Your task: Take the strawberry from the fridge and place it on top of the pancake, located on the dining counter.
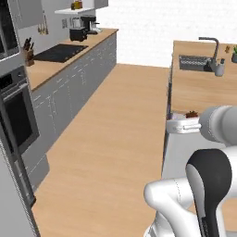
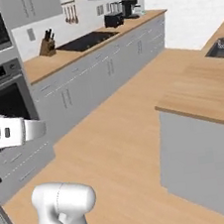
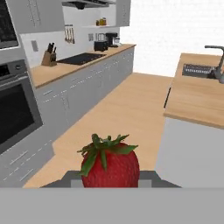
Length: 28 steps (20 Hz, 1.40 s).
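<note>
Strawberry (image 3: 110, 164) sits clamped in your hand (image 3: 110, 179), out of the fridge; you must reach the dining counter (image 3: 199, 98), right, and find the pancake.

A kitchen: wall oven (image 3: 15, 109), cooktop (image 3: 81, 58), sink (image 3: 199, 70)

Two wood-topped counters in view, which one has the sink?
The light-wood island counter with grey sides: sink basin and dark faucet. The wall counter carries a black cooktop.
</note>
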Available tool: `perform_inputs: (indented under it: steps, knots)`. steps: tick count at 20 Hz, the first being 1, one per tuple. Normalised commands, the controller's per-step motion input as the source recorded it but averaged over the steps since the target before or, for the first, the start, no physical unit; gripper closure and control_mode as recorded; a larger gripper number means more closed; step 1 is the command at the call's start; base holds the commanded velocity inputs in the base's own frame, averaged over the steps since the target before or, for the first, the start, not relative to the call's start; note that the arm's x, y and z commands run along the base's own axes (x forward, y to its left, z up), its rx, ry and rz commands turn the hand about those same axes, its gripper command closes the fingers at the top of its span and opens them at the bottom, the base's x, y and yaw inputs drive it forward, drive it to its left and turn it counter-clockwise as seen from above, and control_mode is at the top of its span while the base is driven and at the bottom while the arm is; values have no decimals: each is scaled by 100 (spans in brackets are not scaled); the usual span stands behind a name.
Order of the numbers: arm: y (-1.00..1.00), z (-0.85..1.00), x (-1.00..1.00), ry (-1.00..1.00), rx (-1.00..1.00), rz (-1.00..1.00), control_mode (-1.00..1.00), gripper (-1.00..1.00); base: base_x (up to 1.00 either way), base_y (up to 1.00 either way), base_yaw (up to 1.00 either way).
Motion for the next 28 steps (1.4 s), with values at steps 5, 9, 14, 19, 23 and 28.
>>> perform_inputs:
  steps: [5, 9, 14, 19, 23, 28]
  knots:
    - [0, 0, 0, 0, 0, 0, 100, 100, 11, -95, -44]
    - [0, 0, 0, 0, 0, 0, 100, 100, 3, -100, -39]
    - [0, 0, 0, 0, 0, 0, 100, 100, 0, -100, -30]
    - [0, 0, 0, 0, 0, 0, 100, 100, 22, -100, -14]
    - [0, 0, 0, 0, 0, 0, 100, 100, 36, -100, -1]
    - [0, 0, 0, 0, 0, 0, 100, 100, 23, -100, 5]
